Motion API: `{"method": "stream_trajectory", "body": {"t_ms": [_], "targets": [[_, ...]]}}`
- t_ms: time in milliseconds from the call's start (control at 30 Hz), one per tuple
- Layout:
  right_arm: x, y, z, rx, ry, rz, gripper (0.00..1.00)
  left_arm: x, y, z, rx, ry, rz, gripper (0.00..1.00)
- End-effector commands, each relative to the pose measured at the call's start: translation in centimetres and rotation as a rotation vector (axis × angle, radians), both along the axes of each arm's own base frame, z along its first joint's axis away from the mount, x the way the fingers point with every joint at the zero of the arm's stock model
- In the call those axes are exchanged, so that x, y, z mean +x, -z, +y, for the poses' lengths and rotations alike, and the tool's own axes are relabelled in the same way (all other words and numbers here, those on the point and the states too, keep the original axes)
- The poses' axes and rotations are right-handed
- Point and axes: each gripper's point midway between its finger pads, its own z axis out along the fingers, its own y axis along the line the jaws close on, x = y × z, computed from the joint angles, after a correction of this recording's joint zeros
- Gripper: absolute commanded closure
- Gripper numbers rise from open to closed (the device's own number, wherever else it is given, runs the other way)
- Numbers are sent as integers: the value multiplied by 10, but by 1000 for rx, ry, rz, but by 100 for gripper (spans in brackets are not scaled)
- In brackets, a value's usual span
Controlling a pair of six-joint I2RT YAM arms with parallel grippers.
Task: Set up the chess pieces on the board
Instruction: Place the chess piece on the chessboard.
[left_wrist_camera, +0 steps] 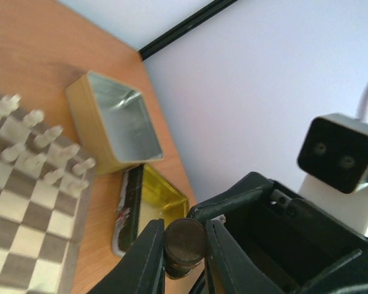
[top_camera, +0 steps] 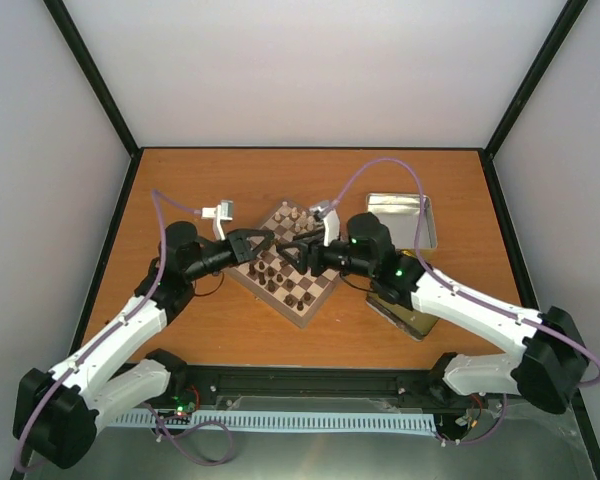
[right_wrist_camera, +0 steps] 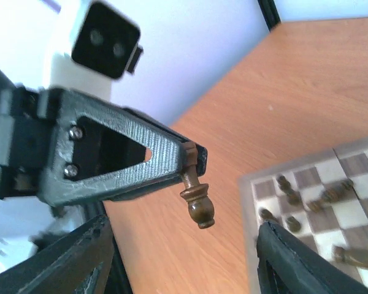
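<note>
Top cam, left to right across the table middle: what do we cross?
left gripper, shut on a dark chess piece → right gripper, open → open metal tin. The board lies under both grippers, so it's omitted.

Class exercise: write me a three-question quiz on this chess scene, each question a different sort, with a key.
1. True or false: the left end effector grips a dark chess piece.
2. The right end effector is: A open, B shut on a light pawn, C out of view.
3. Fill in: the light chessmen stand on the ___.
Key: 1 true; 2 A; 3 board.
</note>
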Motion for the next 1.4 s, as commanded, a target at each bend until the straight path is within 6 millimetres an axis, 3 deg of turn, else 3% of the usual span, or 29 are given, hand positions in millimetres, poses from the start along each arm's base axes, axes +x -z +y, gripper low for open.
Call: {"method": "stream_trajectory", "body": {"t_ms": [0, 233, 333, 500, 733, 967, 1067, 1167, 1267, 1367], "targets": [[4, -72, -9, 418, 103, 60, 34, -6, -62, 2, -146, -4, -157, 91], [2, -101, -4, 640, 68, 207, 36, -19, -114, 5, -292, 24, -204, 90], [-7, -119, 8, 677, -40, 199, 45, -22, -124, 6, -351, 37, -180, 90], [-20, -132, 15, 756, -132, 203, 58, -24, -138, 6, -408, 51, -195, 90], [-19, -139, 11, 804, -123, 210, 77, -20, -132, 5, -420, 45, -171, 90], [-11, -129, 13, 759, -75, 241, 93, -14, -129, 8, -389, 3, -198, 85], [-3, -111, 11, 661, -13, 245, 95, -8, -115, 15, -312, -69, -200, 68], [11, -54, 13, 373, 96, 301, 97, 8, -78, 37, -121, -248, -138, 34], [15, -5, 7, 65, 133, 297, 97, 22, -45, 79, 125, -484, -94, 27], [12, 47, -8, -239, 143, 334, 96, 25, -29, 118, 356, -646, -89, 23]]}}
